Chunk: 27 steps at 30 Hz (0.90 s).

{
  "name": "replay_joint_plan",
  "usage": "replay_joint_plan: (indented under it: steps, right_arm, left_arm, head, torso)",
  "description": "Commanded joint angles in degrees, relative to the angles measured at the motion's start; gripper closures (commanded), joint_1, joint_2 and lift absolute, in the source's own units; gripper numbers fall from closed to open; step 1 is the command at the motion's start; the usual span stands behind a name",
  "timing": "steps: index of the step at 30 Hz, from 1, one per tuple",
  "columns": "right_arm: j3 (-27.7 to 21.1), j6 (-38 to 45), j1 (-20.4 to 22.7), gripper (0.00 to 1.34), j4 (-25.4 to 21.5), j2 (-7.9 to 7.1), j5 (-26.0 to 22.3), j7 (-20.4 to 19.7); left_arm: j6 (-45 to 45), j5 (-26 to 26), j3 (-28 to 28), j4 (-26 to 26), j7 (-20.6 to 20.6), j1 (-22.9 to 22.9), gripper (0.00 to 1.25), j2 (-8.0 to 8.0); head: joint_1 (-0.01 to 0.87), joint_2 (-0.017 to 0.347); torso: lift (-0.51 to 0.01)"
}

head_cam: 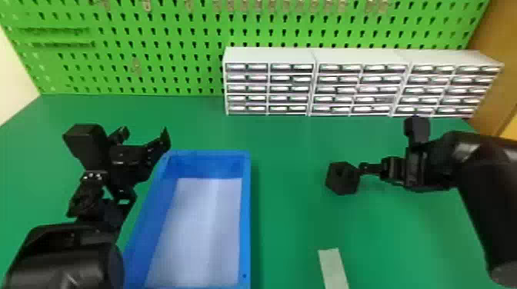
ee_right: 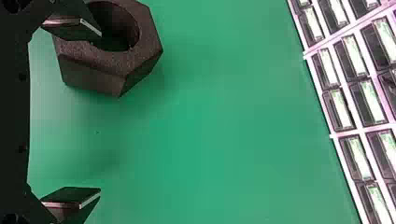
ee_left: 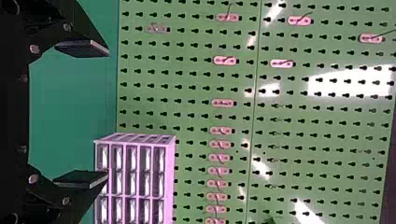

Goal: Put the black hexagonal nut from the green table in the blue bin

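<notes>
A: How was the right arm found?
B: Entry from the right edge was noted, with the right gripper [head_cam: 388, 169] turned inward, low over the worktop [head_cam: 292, 219].
A: State of its jaws?
B: Released: both are seen spread wide in the right wrist view, and nothing is gripped. The nut [head_cam: 348, 182] is overlapped by one of them there; whether it is touched cannot be told.
A: And the left arm?
B: Entry from the bottom left corner. The left gripper [head_cam: 144, 135] is held beside the bin [head_cam: 246, 230], near its far end, with the jaws parted and empty, aimed at the pegboard [head_cam: 161, 73].
A: Appearance of the nut?
B: Matt black, thick, six-sided, pierced by a wide round hole. It is placed on the worktop, to the right of the bin and well apart from it.
</notes>
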Motion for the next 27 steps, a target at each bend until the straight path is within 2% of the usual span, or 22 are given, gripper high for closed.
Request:
replay_joint_plan:
  steps: [1,17,27]
  right_arm:
    - [0.0,-1.8,-1.3,0.12,2.9,-0.13,0.9,0.0]
    - [1.1,-6.1,-3.9,0.12,8.6,0.31,1.0,0.0]
    - [1.9,-8.0,-4.7,0.11,11.4,1.28,-0.2,0.0]
  left_arm:
    - [0.0,0.0,-0.2,0.2,0.0,-0.1,0.33,-0.15]
    - [0.0,0.0,-1.2,0.9,0.0,-0.8,0.33,-0.15]
    - [-0.3,0.0,-1.7,1.4,0.0,-1.4,0.33,-0.15]
  head:
    - [0.686,0.051]
    - [0.686,0.051]
    - [0.686,0.051]
  torso:
    - [-0.097]
    - [-0.097]
    - [-0.097]
